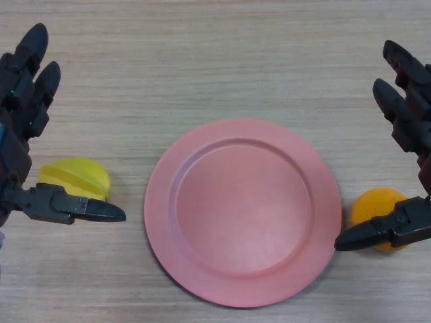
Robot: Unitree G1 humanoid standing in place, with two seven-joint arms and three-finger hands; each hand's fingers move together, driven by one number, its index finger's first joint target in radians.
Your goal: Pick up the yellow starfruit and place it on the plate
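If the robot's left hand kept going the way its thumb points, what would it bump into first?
Probably the pink plate. The left hand has its thumb aimed right, toward the plate's rim, with bare table between. The yellow starfruit sits behind the thumb. Height is unclear.

A plate [242, 212] lay at the middle of the worktop [215, 60], toward its near edge. The starfruit [75, 177] sat apart from the plate at its nine o'clock, partly under the left robot hand [27, 128]. A round fruit [378, 208] lay just beside the rim at three o'clock, below the right robot hand [404, 134].
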